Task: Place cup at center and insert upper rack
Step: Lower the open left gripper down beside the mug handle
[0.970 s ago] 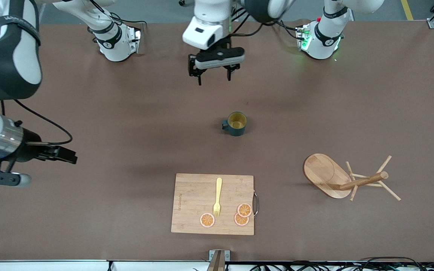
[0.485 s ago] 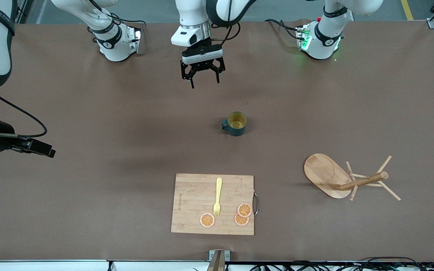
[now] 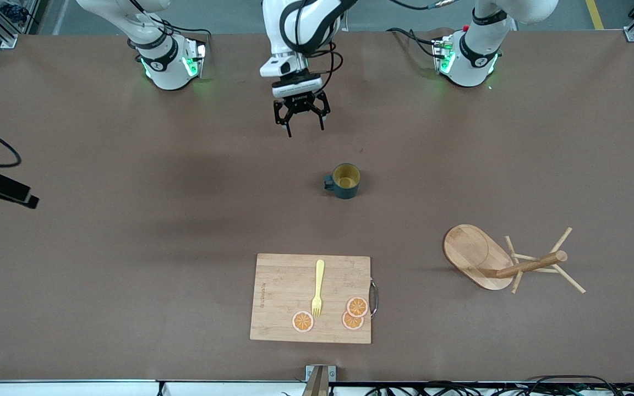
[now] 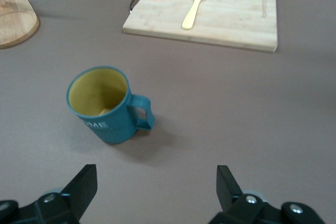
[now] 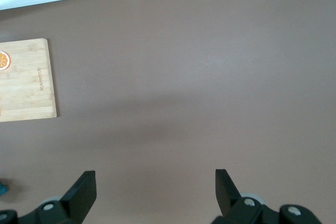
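With both grippers spread wide and empty, the left gripper point(image 3: 301, 116) has dropped toward the teal mug point(image 3: 345, 181) while the right gripper point(image 5: 155, 192) has withdrawn, so pickup looks imminent.

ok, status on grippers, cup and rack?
Left gripper open, over table by the cup. Right gripper open, waiting at its end. Cup upright, ungripped. Upper rack standing upright; nothing between.

The cup point(image 3: 345, 180) stands upright mid-table. The cutting board point(image 3: 289, 286) lies nearer the front camera, carrying a fork point(image 3: 317, 288) and three orange slices point(image 3: 352, 313). The mug tree point(image 3: 507, 262) stands upright toward the left arm's end.
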Motion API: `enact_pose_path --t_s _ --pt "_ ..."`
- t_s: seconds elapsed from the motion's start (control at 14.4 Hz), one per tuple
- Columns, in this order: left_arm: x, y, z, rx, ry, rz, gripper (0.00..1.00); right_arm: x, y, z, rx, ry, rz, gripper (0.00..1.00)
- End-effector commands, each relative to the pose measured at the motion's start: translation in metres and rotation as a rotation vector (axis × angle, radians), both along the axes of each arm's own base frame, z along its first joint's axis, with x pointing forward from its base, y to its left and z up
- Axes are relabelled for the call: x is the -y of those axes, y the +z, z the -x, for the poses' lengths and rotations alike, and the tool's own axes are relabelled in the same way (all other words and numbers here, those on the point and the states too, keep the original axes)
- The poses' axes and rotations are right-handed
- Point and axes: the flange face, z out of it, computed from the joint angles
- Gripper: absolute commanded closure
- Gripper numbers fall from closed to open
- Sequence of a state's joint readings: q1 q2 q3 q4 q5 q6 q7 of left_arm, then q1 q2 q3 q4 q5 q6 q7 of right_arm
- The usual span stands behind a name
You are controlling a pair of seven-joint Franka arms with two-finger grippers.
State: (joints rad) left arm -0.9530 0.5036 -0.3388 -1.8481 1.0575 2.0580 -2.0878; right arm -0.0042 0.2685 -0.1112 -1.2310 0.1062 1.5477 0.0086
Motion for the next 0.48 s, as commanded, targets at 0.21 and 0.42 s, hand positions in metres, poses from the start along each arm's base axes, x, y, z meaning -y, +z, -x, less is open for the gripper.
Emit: enact_pose_path --t_s 0.21,0.42 --pt "-0.002 -0.061 -0.003 0.142 -0.046 0.021 0.0 -0.003 -0.008 0.023 -0.031 0.037 0.029 0.0" --pt "-0.01 -0.097 -0.01 0.241 -0.041 0.044 0.0 -0.014 -0.009 0.036 -0.044 0.067 0.074 0.0"
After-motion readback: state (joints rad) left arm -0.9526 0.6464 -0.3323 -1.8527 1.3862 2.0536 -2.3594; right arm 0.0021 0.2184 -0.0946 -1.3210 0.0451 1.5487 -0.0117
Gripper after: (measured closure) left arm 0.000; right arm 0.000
